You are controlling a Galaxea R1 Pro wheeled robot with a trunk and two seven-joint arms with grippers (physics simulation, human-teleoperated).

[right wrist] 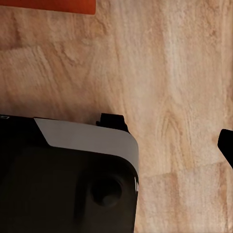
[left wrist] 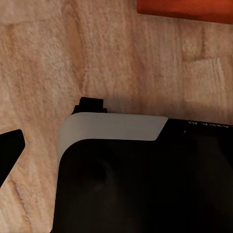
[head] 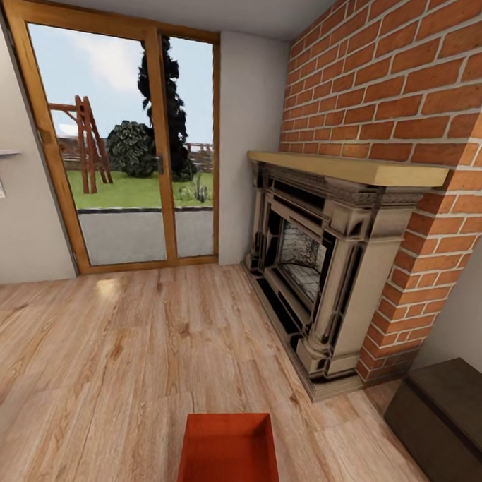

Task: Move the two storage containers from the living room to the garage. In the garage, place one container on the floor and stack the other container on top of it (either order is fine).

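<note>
We cannot tell how either set of jaws stands: the wrist views look past the robot's dark base (left wrist: 141, 179) with its pale grey corner band to the wood-plank floor (left wrist: 97, 58), and the dark shapes at the left edge of the left wrist view and the right edge of the right wrist view are too cropped to read.

One storage container (head: 230, 454) sits at the bottom centre of the head view, open top up, on the light planks just ahead of us. Its orange-red edge shows at the upper right of the left wrist view (left wrist: 187, 9) and the upper left of the right wrist view (right wrist: 48, 5).

We judge it light, since it looks empty and thin-walled, and fairly stiff though liable to flex if squeezed hard. The smooth surface may give little grip. The best hold looks like the rims of two opposite walls, one arm to each.

Beyond stand the brick fireplace (head: 317, 273), the glass door (head: 125, 150) and a dark low cabinet (head: 444, 414) at lower right.
</note>
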